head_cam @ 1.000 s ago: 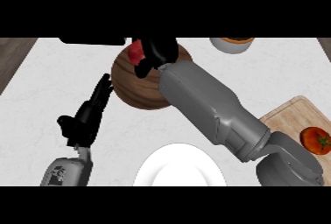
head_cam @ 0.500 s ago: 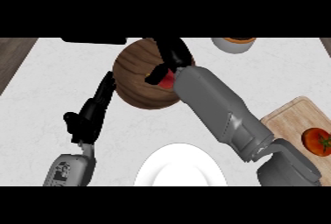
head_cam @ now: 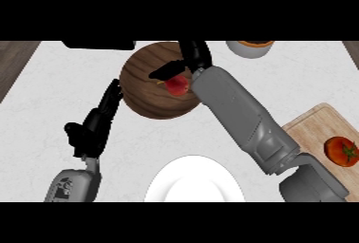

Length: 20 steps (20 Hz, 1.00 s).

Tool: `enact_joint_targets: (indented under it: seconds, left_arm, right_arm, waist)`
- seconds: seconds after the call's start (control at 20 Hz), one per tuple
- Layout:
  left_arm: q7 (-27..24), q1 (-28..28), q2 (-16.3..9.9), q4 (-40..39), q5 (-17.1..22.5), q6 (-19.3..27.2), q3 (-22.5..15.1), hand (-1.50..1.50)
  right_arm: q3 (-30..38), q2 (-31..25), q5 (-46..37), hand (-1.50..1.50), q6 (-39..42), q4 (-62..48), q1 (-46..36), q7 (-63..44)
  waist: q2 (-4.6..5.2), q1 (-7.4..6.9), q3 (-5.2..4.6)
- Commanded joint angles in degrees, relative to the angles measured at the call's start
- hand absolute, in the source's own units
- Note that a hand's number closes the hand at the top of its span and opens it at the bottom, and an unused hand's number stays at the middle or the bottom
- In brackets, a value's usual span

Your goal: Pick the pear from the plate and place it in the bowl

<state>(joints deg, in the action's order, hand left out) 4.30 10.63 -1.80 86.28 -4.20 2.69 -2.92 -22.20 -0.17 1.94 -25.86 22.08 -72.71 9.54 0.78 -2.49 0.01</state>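
The red pear (head_cam: 177, 85) lies inside the wooden bowl (head_cam: 151, 97), just below the right hand (head_cam: 188, 61), whose fingers are spread and no longer curled around it, while the left hand (head_cam: 95, 126) rests straight-fingered beside the bowl, above the white plate (head_cam: 193, 182).

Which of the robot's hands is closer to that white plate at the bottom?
The left. The left hand rests open just left of the white plate. The right hand is far beyond it, over the wooden bowl beside the red pear.
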Motion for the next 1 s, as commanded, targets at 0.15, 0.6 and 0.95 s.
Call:
enact_joint_targets:
  seconds: [0.15, 0.6, 0.95]
  left_arm:
    - [0.9, -1.0, 0.5, 2.0, -0.1, 0.6, -0.2, 0.0]
    - [1.2, -3.6, -2.1, 4.2, 0.8, -1.0, 1.7, 0.0]
    - [1.0, -6.1, -0.7, 5.2, -0.2, -0.3, 0.0, 0.0]
  right_arm:
    - [8.1, -3.6, 5.3, -1.5, 7.1, -0.2, 1.8, 3.8]
    - [11.7, -6.6, 8.2, -1.5, 17.2, 9.3, 8.8, 2.7]
    - [10.3, -9.4, 6.8, -1.5, 23.6, 20.6, 20.4, 3.6]
  waist:
    - [-0.41, 1.32, 0.01]
    - [-0.85, 2.11, 0.0]
    - [-1.06, 2.79, -0.01]
